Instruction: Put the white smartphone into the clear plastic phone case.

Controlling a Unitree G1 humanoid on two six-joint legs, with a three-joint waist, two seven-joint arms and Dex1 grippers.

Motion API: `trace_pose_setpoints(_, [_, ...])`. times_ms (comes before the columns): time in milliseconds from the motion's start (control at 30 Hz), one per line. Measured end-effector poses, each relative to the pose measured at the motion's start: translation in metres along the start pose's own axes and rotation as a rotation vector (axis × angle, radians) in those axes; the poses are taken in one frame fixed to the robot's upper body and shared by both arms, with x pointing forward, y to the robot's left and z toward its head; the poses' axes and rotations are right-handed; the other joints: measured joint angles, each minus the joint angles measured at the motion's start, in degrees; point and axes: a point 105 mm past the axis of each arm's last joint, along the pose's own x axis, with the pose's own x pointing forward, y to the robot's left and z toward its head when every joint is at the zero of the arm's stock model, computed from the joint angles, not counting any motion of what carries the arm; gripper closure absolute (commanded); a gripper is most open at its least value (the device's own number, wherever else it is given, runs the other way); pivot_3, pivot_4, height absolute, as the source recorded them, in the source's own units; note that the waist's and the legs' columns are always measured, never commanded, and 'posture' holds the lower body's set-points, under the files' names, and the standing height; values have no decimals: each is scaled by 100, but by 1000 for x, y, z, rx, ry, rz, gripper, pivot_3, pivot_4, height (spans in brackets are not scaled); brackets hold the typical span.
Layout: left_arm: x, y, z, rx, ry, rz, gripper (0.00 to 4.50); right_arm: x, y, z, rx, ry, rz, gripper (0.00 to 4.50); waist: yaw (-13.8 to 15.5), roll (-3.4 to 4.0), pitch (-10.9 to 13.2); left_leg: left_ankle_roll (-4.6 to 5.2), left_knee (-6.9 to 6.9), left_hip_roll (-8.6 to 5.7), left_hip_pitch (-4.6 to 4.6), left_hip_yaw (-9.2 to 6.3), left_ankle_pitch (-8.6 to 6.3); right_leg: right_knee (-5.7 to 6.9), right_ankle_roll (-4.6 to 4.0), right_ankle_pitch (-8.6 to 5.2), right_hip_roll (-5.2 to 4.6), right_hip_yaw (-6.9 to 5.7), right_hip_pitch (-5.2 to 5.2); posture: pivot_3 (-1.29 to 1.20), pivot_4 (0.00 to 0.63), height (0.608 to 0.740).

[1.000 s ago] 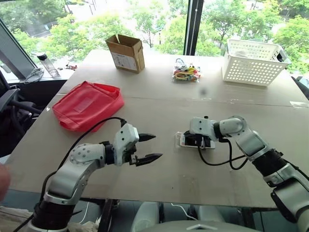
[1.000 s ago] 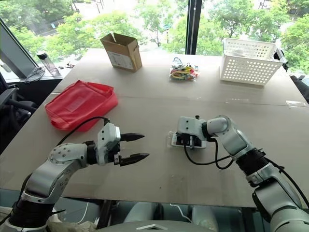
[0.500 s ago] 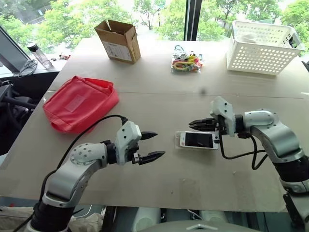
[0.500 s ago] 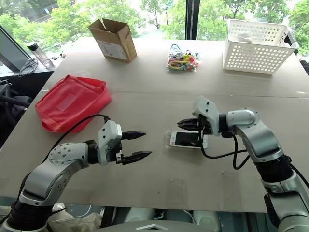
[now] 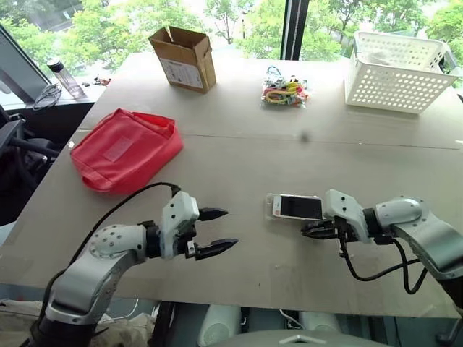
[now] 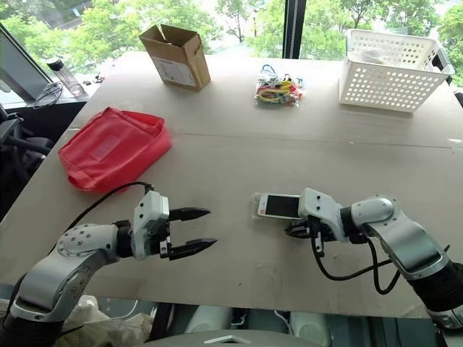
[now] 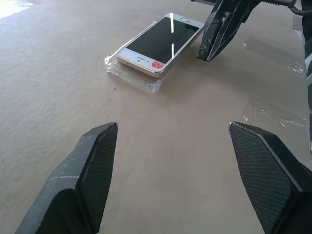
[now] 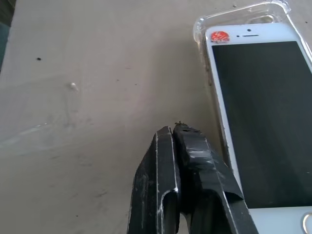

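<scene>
- Beige table (image 5: pixel 239 166) under large windows with green trees outside; we note a red pouch (image 5: pixel 126 148) on the left, a cardboard box (image 5: pixel 184 58) and a white basket (image 5: pixel 399 71) along the far side, and a bundle of coloured bits (image 5: pixel 284 94) between those two.
- White smartphone (image 5: pixel 298 207) lies screen up near the table's middle, sitting in the clear plastic phone case (image 7: pixel 127 73); the case rim juts out past the phone's earpiece end, and one long edge looks raised above the rim.
- Right gripper (image 5: pixel 311 229): jaws pressed together, holding nothing; its tip sits just beside the phone's long near edge, and we cannot tell whether it touches.
- Left gripper (image 5: pixel 217 231): jaws wide apart, empty, above bare table, well apart from the phone and pointed toward it.
</scene>
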Motion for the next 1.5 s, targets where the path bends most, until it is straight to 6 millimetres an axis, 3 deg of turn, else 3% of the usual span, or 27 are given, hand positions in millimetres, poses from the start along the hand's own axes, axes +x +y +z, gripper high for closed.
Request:
trace_pose_setpoints(567, [-2, -2, -5, 7, -7, 9, 814, 3, -8, 1, -6, -11, -3, 4470, -1, -4, 3, -2, 4, -1, 1, 2, 1, 4, 8, 4, 9, -3, 4, 0, 150, 733])
trace_pose_setpoints(767, [-3, -2, -10, 3, -1, 18, 814, 10, 0, 32, 13, -134, 64, 4470, -5, -6, 4, -3, 5, -1, 2, 1, 2, 9, 9, 5, 10, -3, 4, 0, 150, 733])
trace_pose_setpoints(867, [-2, -2, -10, 3, -5, 18, 814, 23, -7, 42, -45, -147, 19, 4470, -7, -7, 5, -3, 10, -1, 3, 2, 2, 13, 9, 5, 10, -2, 4, 0, 150, 733])
trace_pose_setpoints(1000, [-3, -2, -10, 3, -7, 20, 814, 40, -16, 36, -73, -116, -28, 4470, 1, -10, 6, -3, 13, -4, 3, 3, 2, 16, 10, 5, 11, -2, 4, 0, 150, 733])
trace_pose_setpoints(1367, [-3, -3, -12, 0, -9, 23, 814, 45, -25, 30, -136, -46, -24, 4470, 0, -18, 1, -7, 28, -4, 21, 4, 5, 48, 11, 5, 11, 1, 10, 0, 150, 733])
trace_pose_setpoints(1500, [-1, 0, -10, 19, -22, 44, 814, 45, -25, 33, -57, -115, -14, 4470, 2, -25, -2, -7, 39, -4, 25, 4, 5, 67, 10, 5, 10, 4, 12, 0, 150, 733])
